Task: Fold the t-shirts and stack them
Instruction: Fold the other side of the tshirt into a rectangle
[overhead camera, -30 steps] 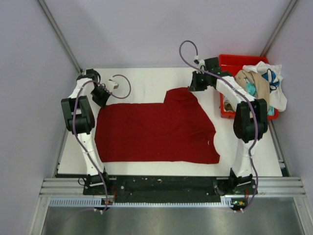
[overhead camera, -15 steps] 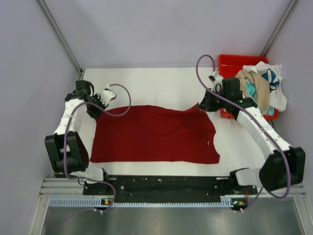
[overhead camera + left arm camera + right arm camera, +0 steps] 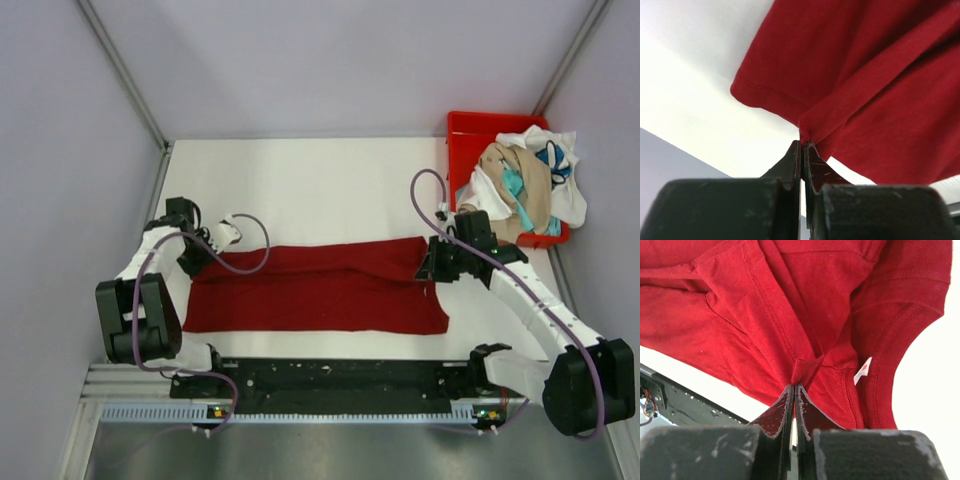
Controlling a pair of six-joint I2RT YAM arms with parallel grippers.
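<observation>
The dark red t-shirt (image 3: 315, 288) lies as a long low band across the near part of the white table (image 3: 320, 190), its far half drawn over toward the near edge. My left gripper (image 3: 197, 262) is shut on the shirt's far left edge; the left wrist view shows a pinch of red hem (image 3: 805, 131) between the closed tips (image 3: 803, 144). At the right end, my right gripper (image 3: 428, 268) is shut on a fold of the shirt (image 3: 802, 367) near the collar with its white label (image 3: 863, 371). More t-shirts (image 3: 525, 178), white, beige and teal, are heaped in the bin.
A red plastic bin (image 3: 468, 130) stands at the table's far right corner, shirts spilling over its rim. Metal frame posts run up both back corners. The black base rail (image 3: 330, 380) lies along the near edge.
Both grippers pulled the shirt's far edge toward the near side, the left slightly and the right much further. The flat shirt became a narrower folded band.
</observation>
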